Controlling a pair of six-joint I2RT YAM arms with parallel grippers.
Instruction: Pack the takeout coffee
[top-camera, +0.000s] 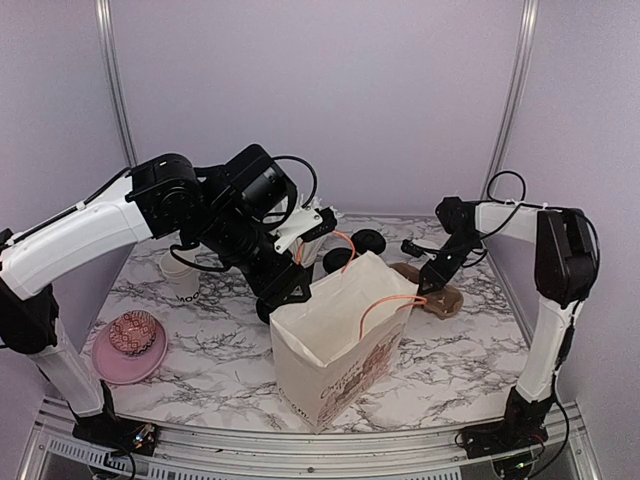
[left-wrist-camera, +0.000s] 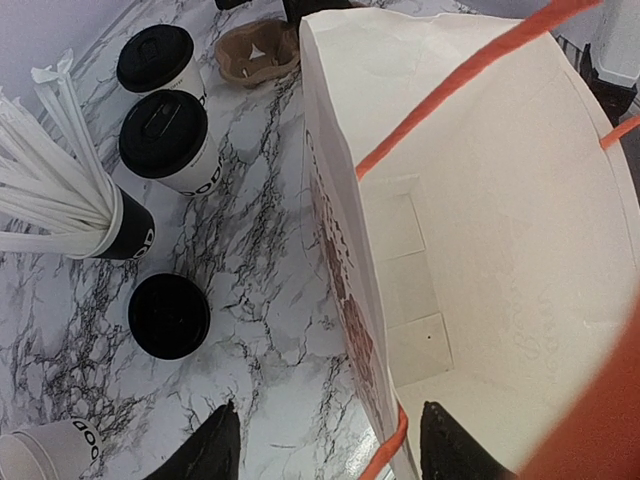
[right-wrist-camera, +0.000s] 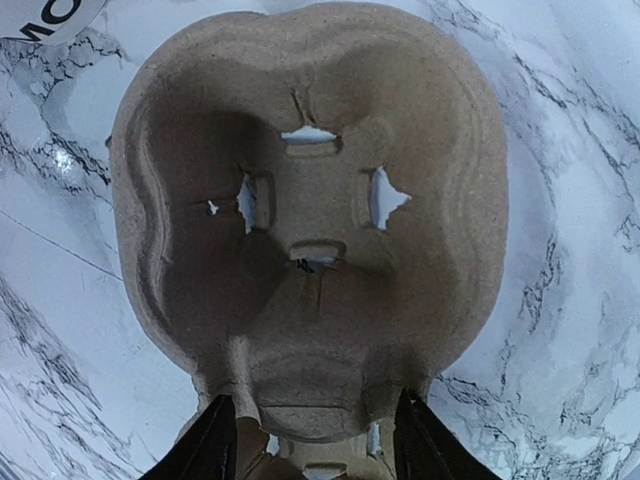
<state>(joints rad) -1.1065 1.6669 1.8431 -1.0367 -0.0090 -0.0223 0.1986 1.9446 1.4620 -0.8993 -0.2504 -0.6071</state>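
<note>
The takeout coffee stood upright on the counter (top-camera: 460, 370), just past the far side of the paper bag (top-camera: 340, 340) and outside it. One lidded cup (left-wrist-camera: 163, 135) stood with the second lidded cup (left-wrist-camera: 153, 58) close beside it, and a black cup of straws (left-wrist-camera: 125, 235) next to them.

The left tool (left-wrist-camera: 330, 420) hung open at the bag's far-left rim, one finger on each side of the wall and neither pinching it. From there the cups lay near, to the right along the bag's far side.

The right tool (right-wrist-camera: 312, 425) sat low over the cardboard carrier (right-wrist-camera: 430, 250) on the right, its fingers astride the carrier's narrow middle. Whether they pressed it could not be told.

The left arm looked the nearer to the cups. Their long axis ran vertically, so a level approach from the side seemed called for.
</note>
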